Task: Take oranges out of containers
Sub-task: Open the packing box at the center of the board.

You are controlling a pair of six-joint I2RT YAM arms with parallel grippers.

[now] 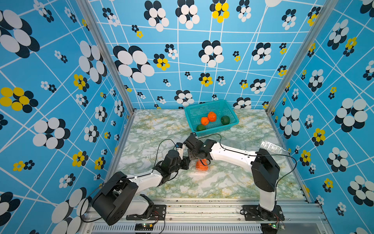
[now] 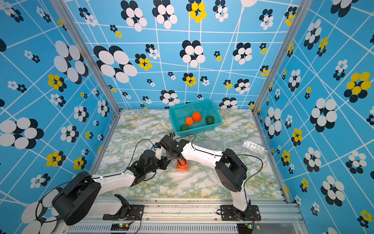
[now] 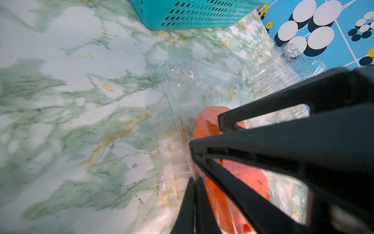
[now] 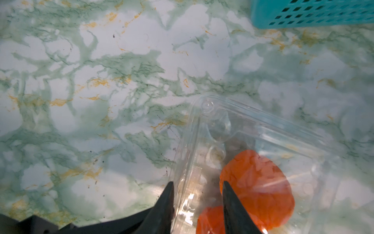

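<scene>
A clear container holding two oranges lies on the marble table just in front of the teal basket. Two further oranges sit inside that basket with two green fruits. Left gripper — jaws fully closed, pinching the container's thin rim; right gripper — jaws part open, gripping nothing, one finger over the container's closed lid beside an orange, the other outside its wall, while an empty container lies to the basket's right.

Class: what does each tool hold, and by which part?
Left tool pinches the clear box by its rim. Right tool, open astride that rim, holds nothing.
</scene>
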